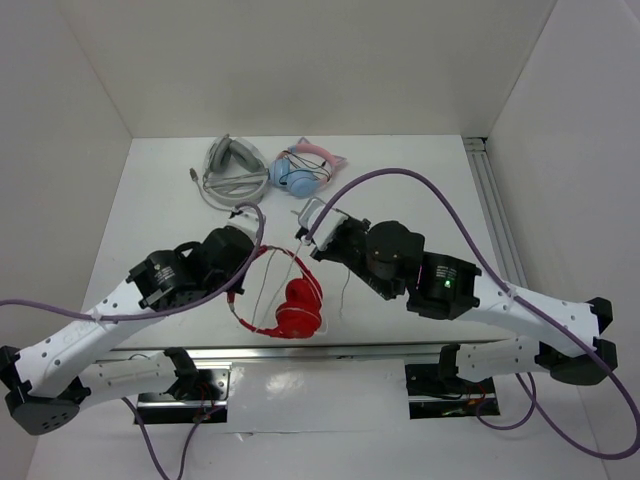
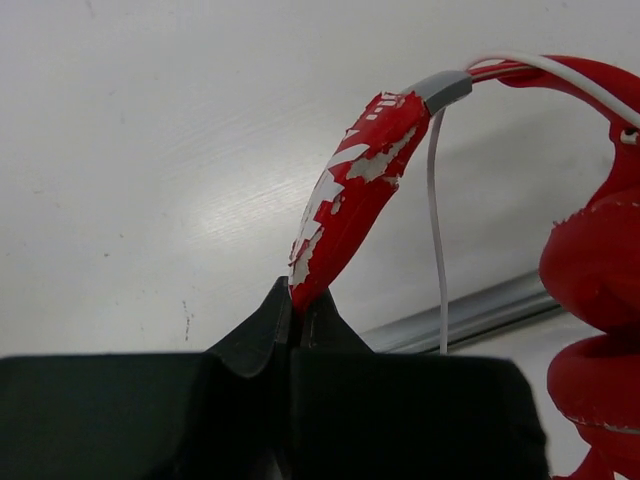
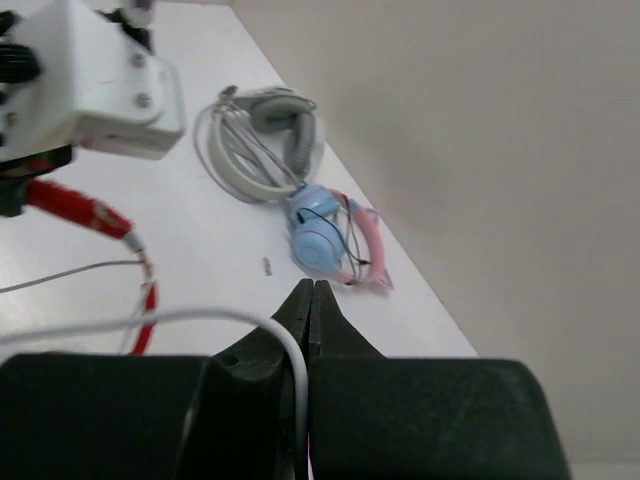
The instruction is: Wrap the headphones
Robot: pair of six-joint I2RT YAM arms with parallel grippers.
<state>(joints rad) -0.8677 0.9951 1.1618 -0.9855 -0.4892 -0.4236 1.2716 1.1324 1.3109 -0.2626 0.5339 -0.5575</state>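
The red headphones hang above the middle of the table, earcups together near the front rail, the headband arching toward the back left. My left gripper is shut on the headband, whose red paint is peeling; its tips pinch the band's middle, with the earcups to the right. The thin white cable hangs from the band. My right gripper is behind the headphones, raised, and shut on the white cable, which curves out to the left.
Grey-white headphones and light-blue and pink cat-ear headphones lie at the back of the table; both show in the right wrist view. A metal rail runs along the front edge. White walls enclose three sides.
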